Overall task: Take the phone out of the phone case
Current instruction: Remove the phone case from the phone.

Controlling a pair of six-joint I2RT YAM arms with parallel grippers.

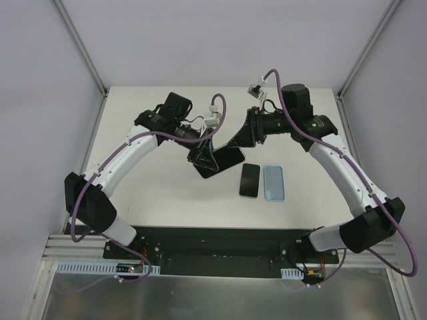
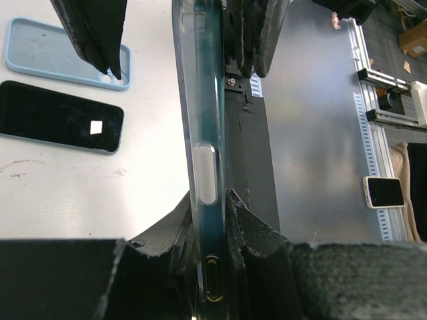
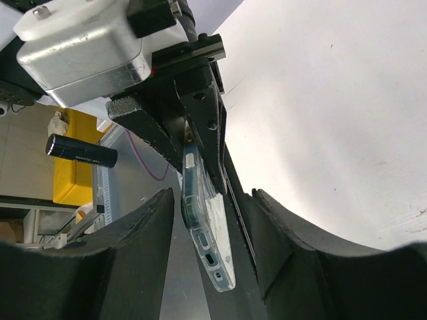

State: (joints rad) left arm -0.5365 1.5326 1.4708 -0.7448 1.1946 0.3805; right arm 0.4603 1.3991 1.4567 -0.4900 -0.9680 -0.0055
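The left gripper clamps one end of the phone, which sits in its clear case and is held above the table. The right gripper straddles the other end, jaws apart, with one finger clear of the case. On the table nearby, a second phone and a blue case lie side by side.

Both arms reach forward and bend inward, wrists nearly meeting in the middle. Left gripper: fingers pinched tight on the cased phone. Right gripper: jaws apart, fingers straddling it, facing the left gripper.
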